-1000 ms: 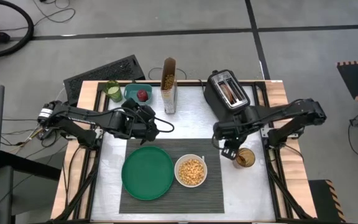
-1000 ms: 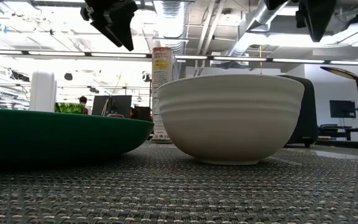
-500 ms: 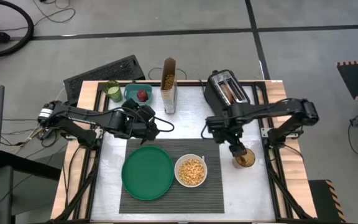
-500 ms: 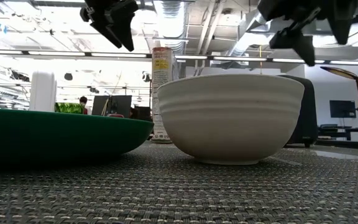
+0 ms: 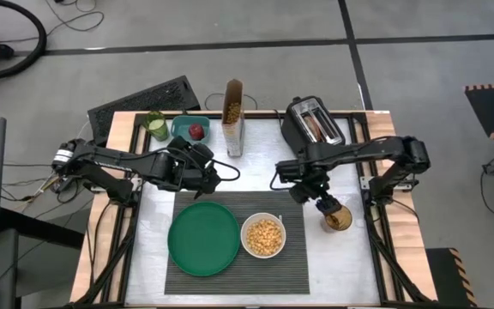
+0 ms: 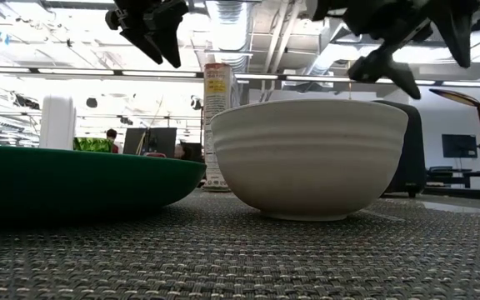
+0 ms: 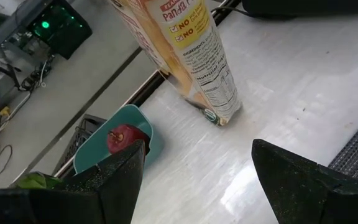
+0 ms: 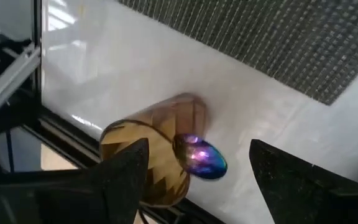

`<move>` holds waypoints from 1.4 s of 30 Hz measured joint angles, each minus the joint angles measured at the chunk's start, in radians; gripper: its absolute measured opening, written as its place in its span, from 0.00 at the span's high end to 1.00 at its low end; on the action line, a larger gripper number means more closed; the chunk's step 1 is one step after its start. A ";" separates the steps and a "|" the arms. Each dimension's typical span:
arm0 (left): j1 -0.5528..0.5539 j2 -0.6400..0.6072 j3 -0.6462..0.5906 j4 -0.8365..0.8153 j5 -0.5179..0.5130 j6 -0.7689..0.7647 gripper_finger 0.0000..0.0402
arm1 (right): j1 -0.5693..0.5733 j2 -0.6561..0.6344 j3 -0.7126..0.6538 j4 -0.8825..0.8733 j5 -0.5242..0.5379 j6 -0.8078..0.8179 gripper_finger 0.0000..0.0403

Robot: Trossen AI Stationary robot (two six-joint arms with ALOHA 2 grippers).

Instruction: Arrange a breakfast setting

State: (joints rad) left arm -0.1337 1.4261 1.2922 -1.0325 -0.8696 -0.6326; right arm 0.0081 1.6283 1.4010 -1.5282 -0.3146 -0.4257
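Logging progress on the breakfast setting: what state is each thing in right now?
Placemat: flat on the table.
Green plate: empty, on the placemat.
White bowl: full of cereal, on the placemat.
Apple: in the teal container.
Spoon: standing in the amber cup.
Cereal box: upright, open.
Left pincer: open, empty.
Right pincer: open, empty.

A black toaster (image 5: 314, 123) stands at the table's far edge, right of centre. Left of it an open cereal box (image 5: 233, 118) stands upright. Further left sits a teal container (image 5: 188, 129), beside a green cup (image 5: 157, 127). An amber faceted glass (image 5: 338, 219) stands just right of the mat.
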 joint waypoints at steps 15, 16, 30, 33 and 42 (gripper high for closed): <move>0.000 0.000 0.000 -0.001 -0.010 -0.029 0.30 | 0.022 0.031 0.000 -0.041 0.001 -0.092 0.29; 0.000 0.000 0.000 -0.001 -0.011 -0.029 0.30 | 0.025 0.031 0.000 -0.042 0.000 -0.095 0.31; 0.000 0.000 0.000 -0.001 -0.033 -0.010 0.30 | 0.031 0.031 0.000 -0.042 0.000 -0.072 0.50; 0.000 0.000 0.000 -0.001 -0.034 -0.010 0.30 | 0.031 0.031 0.000 -0.042 0.000 -0.061 0.57; 0.000 0.000 0.000 -0.001 -0.035 -0.010 0.30 | 0.031 0.031 0.000 -0.042 0.000 -0.056 0.72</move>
State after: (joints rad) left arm -0.1337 1.4261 1.2922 -1.0336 -0.9047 -0.6430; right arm 0.0391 1.6592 1.4008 -1.5707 -0.3146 -0.4816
